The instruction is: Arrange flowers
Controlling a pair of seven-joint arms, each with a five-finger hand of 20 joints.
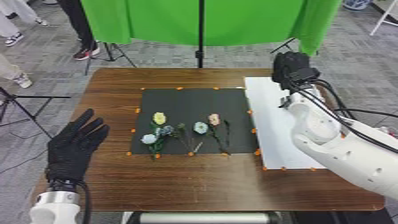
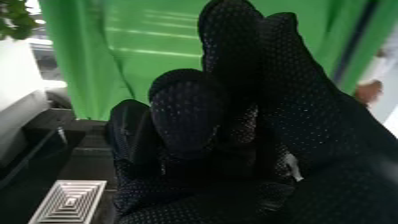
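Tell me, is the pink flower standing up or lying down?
Lying down: the pink flower is stretched out on the black sheet, its stem running toward the near edge.

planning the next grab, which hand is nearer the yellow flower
Left: the left hand is left of the yellow flower; the right hand is farther off, beyond and to its right.
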